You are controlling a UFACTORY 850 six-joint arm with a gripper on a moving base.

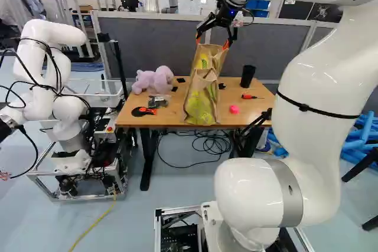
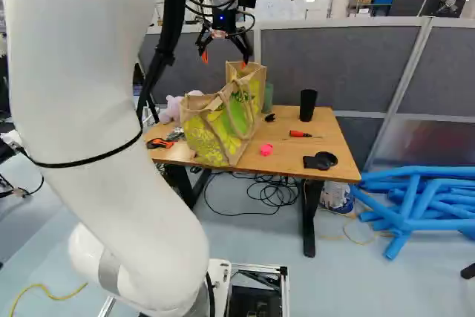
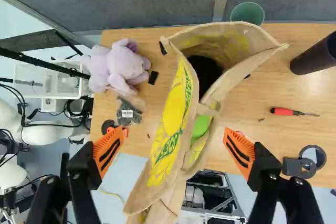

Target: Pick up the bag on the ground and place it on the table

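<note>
On the table [image 1: 257, 110], a plush toy [image 1: 155, 79] flanks the bag [image 1: 201, 101] under the wide-spread hand [image 1: 212, 42].

No word can be read surely: the green letters [image 3: 169, 148] on the bag [image 3: 173, 114] are unclear, and the white label [image 3: 127, 113] on the grey packet [image 3: 135, 118] is too small.

Open gripper [image 3: 175, 151], yellow-printed bag [image 3: 176, 114], purple plush toy [image 3: 122, 65]

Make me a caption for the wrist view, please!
Open gripper over a yellow-printed bag, with a purple stuffed toy and a red screwdriver on the table.
</note>
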